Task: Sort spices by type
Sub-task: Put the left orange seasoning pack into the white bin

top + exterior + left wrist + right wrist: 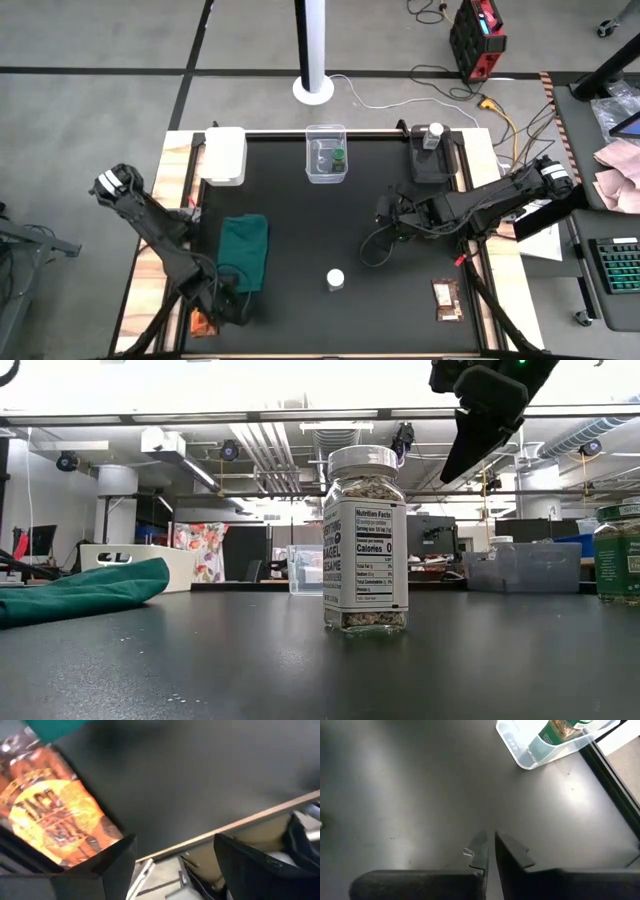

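A clear jar with a white lid (335, 279) stands on the black mat near the near edge and fills the middle of the low view (365, 540). Another white-lidded jar (434, 135) stands in a black tray. One green-lidded jar (339, 157) is in the clear box (555, 735). A second green-lidded jar (620, 550) shows at the right edge of the low view. An orange packet (203, 322) lies at the near-left corner, and a brown packet (447, 298) lies near right. My left gripper (228, 305) is open, with the orange packet (50, 815) beside one finger. My right gripper (490, 840) is shut above bare mat.
A dark green cloth (243, 250) lies crumpled left of centre. A white box (225, 153) sits at the far-left corner. The clear box (326, 153) and the black tray (432, 165) line the far edge. Bare mat lies between the centre jar and the far edge.
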